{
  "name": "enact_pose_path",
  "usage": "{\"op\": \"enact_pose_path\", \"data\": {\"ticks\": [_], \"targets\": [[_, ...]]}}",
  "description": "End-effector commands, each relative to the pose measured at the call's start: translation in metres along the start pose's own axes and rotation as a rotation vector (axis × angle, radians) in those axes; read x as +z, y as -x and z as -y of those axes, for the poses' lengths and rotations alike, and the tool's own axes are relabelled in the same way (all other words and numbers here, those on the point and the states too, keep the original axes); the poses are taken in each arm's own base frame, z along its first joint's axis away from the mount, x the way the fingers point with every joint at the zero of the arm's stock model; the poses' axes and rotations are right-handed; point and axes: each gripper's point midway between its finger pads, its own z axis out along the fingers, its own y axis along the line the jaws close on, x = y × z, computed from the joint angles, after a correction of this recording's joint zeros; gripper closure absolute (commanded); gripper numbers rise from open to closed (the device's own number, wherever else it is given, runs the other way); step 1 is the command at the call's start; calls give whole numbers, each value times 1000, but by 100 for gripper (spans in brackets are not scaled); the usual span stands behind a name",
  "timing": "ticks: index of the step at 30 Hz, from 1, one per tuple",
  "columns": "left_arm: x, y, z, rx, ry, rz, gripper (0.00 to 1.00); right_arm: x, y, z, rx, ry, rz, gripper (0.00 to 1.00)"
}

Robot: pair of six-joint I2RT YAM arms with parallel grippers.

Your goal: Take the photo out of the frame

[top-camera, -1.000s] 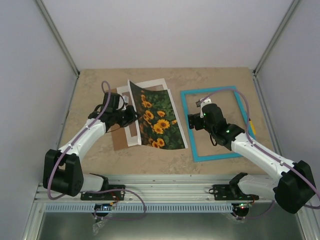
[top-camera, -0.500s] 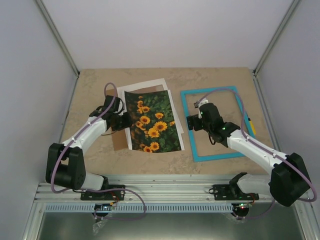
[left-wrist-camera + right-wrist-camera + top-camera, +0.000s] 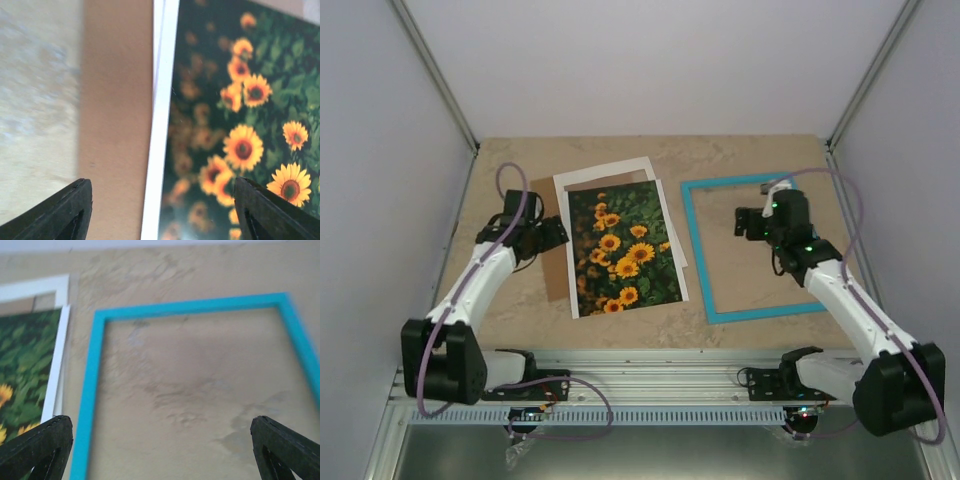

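Note:
The photo [image 3: 623,247], a print of sunflowers on dark green, lies flat and face up on a brown backing board [image 3: 554,278] left of centre. The turquoise frame [image 3: 697,250] lies empty to its right, with bare table showing inside it. My left gripper [image 3: 556,235] stands open just off the photo's left edge. In the left wrist view the photo [image 3: 245,125], its white edge and the board [image 3: 117,100] lie below the left gripper [image 3: 162,215], with nothing held. My right gripper [image 3: 744,223] hovers open over the frame's opening. The right wrist view shows the frame [image 3: 90,390] under the right gripper [image 3: 160,450].
A white mat sheet [image 3: 605,170] sticks out behind and to the right of the photo; it shows as a white mat sheet [image 3: 35,287] in the right wrist view too. Side walls close in the table left and right. The arm bases sit at the near edge.
My left gripper opened and let go of the photo, which dropped from a raised tilt to lie flat. The left arm drew back leftward. The right arm swung right, over the frame's opening.

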Motion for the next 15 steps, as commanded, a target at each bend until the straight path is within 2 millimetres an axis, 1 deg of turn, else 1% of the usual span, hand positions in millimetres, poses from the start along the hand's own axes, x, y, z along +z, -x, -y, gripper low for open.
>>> {"op": "enact_pose_path", "data": {"ticks": [1,3,4,6,8,11,12,14,15], "targets": [[-46,36,-16,-64,54,178,17,-41,47,38,114,-48,136,2],[-75,54,-17,-80,69,271,11,-64,66,55,136,-97,202,2],[-92,64,-16,-86,75,326,8,-77,77,62,139,-124,244,2],[-131,83,-14,-102,76,442,1,-106,97,72,128,-187,327,2],[-173,99,-10,-118,64,559,0,-140,117,82,126,-248,426,2],[-240,117,-1,-134,19,727,0,-185,140,87,106,-286,560,2],[-266,122,2,-139,-2,790,0,-200,145,87,104,-291,606,2],[-305,126,5,-147,-32,892,0,-226,154,84,97,-273,705,2],[-324,125,4,-153,-45,940,0,-235,155,82,93,-260,742,2]]}}
